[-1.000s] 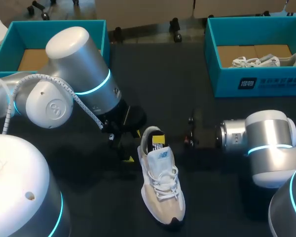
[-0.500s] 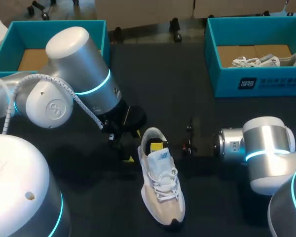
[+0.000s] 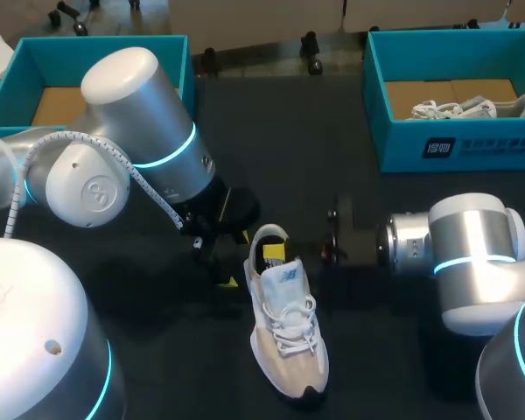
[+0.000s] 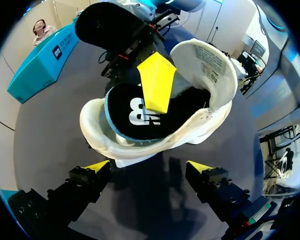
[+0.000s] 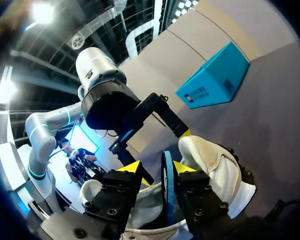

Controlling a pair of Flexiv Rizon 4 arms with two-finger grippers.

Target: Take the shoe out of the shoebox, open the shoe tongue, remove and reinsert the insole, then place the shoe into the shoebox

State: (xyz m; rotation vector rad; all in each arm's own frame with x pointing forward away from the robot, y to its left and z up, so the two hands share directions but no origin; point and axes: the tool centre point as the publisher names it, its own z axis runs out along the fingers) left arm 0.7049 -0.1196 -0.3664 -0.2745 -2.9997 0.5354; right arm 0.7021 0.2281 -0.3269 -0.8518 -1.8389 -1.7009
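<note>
Our right gripper [image 5: 157, 168], from 3 o'clock, grasps the insole [image 4: 132, 112] in the sneaker [image 3: 284, 324] on the table [image 3: 332, 157]; we should ease it slowly, bracing the heel with our released left gripper [image 4: 149, 166] at its 9 o'clock

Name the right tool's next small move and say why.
Probably pull the right tool up and back from the shoe to peel the insole out: it pinches the insole's heel edge, yet most of the insole lies inside.
</note>
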